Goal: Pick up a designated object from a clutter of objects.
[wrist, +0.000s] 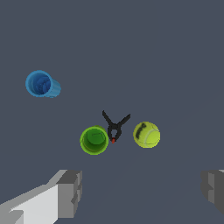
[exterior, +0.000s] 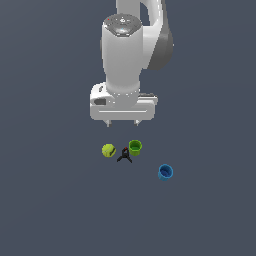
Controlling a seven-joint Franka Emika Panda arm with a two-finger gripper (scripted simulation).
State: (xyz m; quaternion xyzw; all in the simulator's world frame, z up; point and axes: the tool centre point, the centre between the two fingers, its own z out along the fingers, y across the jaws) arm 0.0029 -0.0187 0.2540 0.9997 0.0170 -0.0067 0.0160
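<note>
Below gripper (exterior: 122,123), fingers spread, green cup (exterior: 135,147)

No legible text, label, brand, number or sign appeared in either view. The green cup (exterior: 135,147) (wrist: 94,140) and the blue cup (exterior: 165,172) (wrist: 41,84) had plain walls. The yellow-green ball (exterior: 108,150) (wrist: 146,134) carried a dark curved mark in the wrist view, but it could not be read as a character. The black clamp (exterior: 124,156) (wrist: 114,127) bore only a red spot. The arm's white housing (exterior: 122,70) showed no readable marking.
</note>
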